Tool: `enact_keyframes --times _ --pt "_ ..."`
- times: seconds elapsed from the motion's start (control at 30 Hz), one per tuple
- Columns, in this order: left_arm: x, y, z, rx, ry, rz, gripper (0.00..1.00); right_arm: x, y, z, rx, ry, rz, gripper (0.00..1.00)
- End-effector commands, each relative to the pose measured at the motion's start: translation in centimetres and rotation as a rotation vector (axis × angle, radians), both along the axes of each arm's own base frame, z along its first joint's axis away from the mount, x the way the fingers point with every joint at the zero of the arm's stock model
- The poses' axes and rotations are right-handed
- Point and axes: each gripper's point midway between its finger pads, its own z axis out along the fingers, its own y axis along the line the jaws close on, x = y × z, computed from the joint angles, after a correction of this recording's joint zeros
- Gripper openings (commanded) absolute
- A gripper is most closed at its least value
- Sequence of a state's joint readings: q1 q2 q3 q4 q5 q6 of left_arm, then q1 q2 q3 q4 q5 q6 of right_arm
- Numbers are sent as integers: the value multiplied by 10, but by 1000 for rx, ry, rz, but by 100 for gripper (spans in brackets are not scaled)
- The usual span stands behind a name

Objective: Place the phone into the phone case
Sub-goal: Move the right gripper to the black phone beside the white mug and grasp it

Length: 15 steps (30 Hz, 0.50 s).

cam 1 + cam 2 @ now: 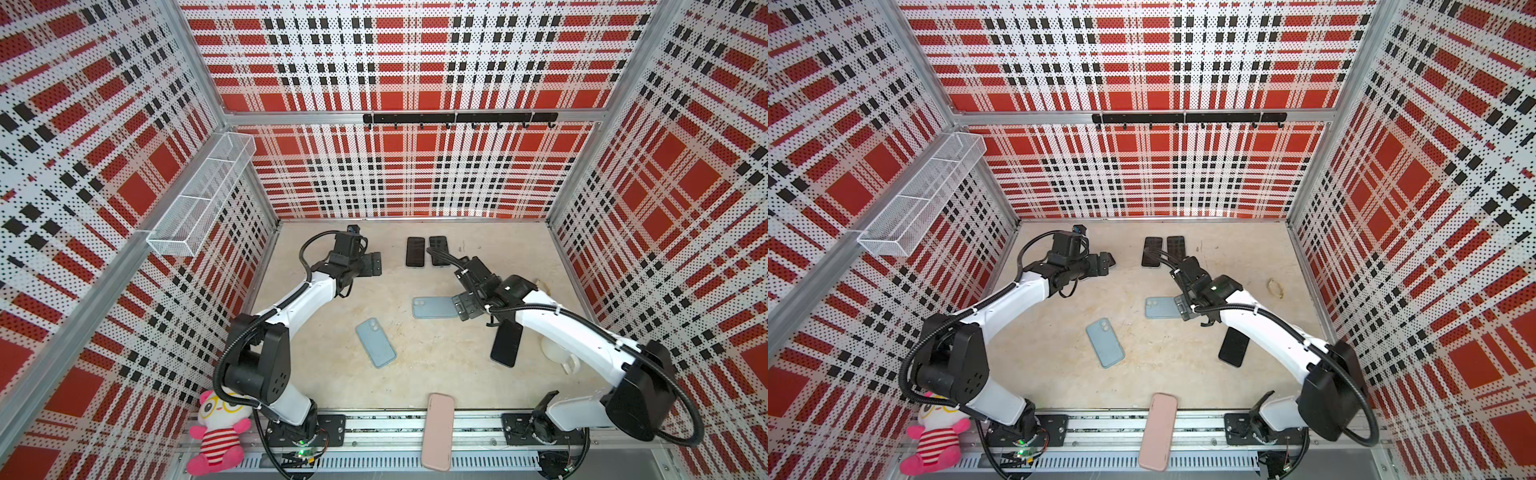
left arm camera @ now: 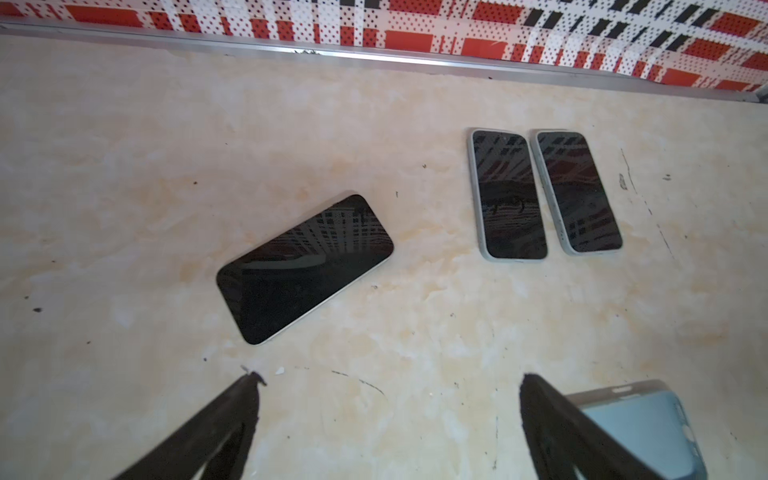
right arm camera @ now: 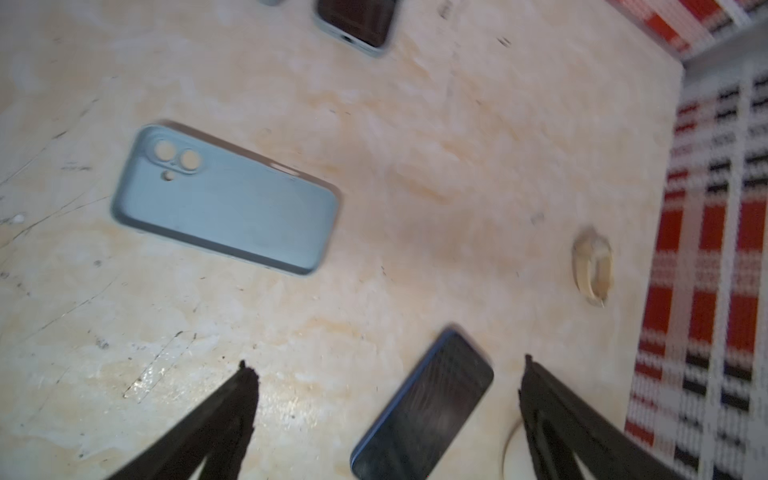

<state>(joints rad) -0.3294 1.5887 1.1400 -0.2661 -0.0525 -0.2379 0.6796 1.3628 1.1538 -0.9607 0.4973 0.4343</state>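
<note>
Plaid walls in red, black and white box in the beige marbled table where I work. I read both top views as a clock face, with twelve at the back wall.

My left gripper hovers at about eleven o'clock. Its fingers are spread wide with nothing between them. Just ahead of it a black phone lies flat, screen up, almost wholly hidden under my wrist in both top views.

My right gripper hangs just right of centre, its fingers also wide apart and empty. Beside it, near the middle of the table, a blue case lies flat. It looks hollow side up, with its camera holes toward nine o'clock. Whether my finger touches its edge I cannot tell.

A second black phone lies screen up at four o'clock, under my right forearm and apart from that case. A second blue case lies askew at eight o'clock, clear of both bare phones.

At twelve o'clock two cased phones rest side by side, screens up. A tan band sits between two and three o'clock. A pink case lies across the front rail at six, and a plush toy sits in the seven o'clock corner. A wire basket hangs on the left wall, a hook rail on the back one.
</note>
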Motion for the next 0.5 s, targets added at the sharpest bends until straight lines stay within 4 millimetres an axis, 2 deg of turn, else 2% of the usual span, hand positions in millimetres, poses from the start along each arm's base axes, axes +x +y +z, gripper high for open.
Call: enact_keyframes --times 0.0,0.1,0.23,0.33,0.4,0.47 --pt "8 -3 11 -21 -57 7 100 -50 -66 -7 -62 10 -495 100" --pt "9 -7 6 -18 -46 -7 100 -74 -76 -30 -65 75 -610 100" --pt "9 -7 6 -10 -49 -5 99 -89 -77 -61 67 122 -691 100" --pt "8 -8 8 -12 -52 -8 99 -89 -68 -86 257 190 -693 100" --pt "8 -9 9 -10 -56 -11 99 -87 -68 -94 358 204 -699 100" --pt "8 -8 10 -1 -60 -6 99 -82 -70 -94 413 186 -693 100"
